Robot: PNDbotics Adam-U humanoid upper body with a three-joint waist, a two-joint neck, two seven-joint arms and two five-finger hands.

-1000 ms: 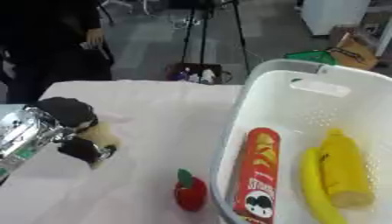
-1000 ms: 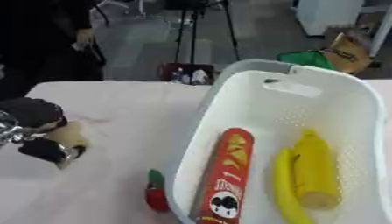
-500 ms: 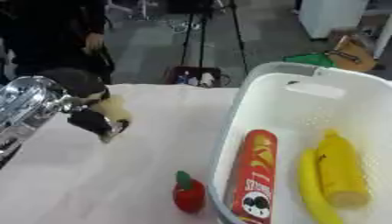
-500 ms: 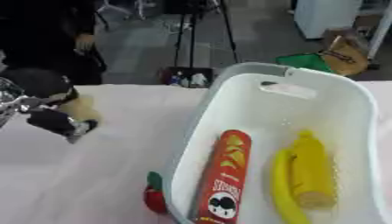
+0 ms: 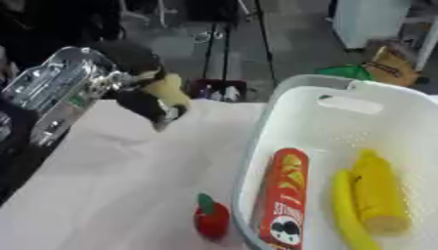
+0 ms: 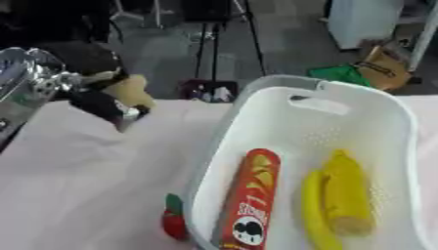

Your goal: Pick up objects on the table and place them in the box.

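Above table, L hand (image 5: pixel 137 80) curled round pale obj (image 5: pixel 168 89).

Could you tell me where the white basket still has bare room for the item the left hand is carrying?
The basket's far end, beyond the chip can, banana and yellow bottle, is bare. Its near half is crowded. The left hand holds a pale item over the table.
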